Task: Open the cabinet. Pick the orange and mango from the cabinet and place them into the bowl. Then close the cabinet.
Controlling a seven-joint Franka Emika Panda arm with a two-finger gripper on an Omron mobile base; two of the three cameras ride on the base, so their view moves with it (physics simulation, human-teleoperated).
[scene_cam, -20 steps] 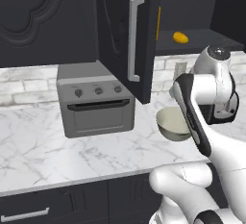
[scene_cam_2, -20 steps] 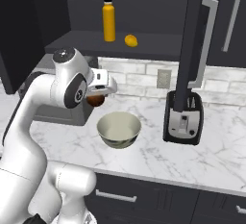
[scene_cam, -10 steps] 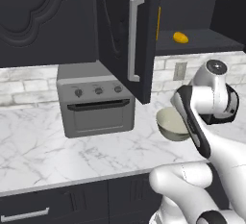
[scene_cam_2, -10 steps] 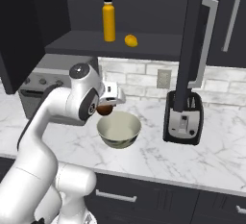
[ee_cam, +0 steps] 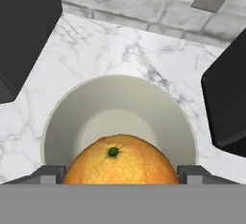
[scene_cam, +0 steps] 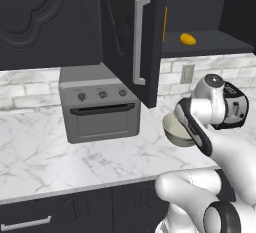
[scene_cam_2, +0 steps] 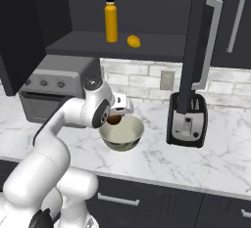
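Orange (ee_cam: 121, 163) clamped between the fingertips (ee_cam: 48, 174), filling lower centre of hand view; jaws wide, but closed on the fruit, one dark tip at each flank. Gripper (scene_cam_2: 115, 119) poised directly above bowl (scene_cam_2: 128, 135), centre of right base view; stem end of fruit faces the camera, pale bowl interior straight beyond it. Held high over the middle rather than the rim, presumably so a release drops it cleanly inside. Not yet released.

Mango (scene_cam_2: 133, 41) on cabinet (scene_cam: 131, 32) shelf, upper centre of right base view, just beside a tall yellow bottle (scene_cam_2: 112, 20). Both cabinet doors swung out, left to stay so for the second fruit.

Bowl on marble counter (scene_cam: 45, 152), between grey toaster oven (scene_cam: 98, 108) and black toaster (scene_cam_2: 186, 120).

Judged stage: first fruit about to go in; mango and door closing remain.
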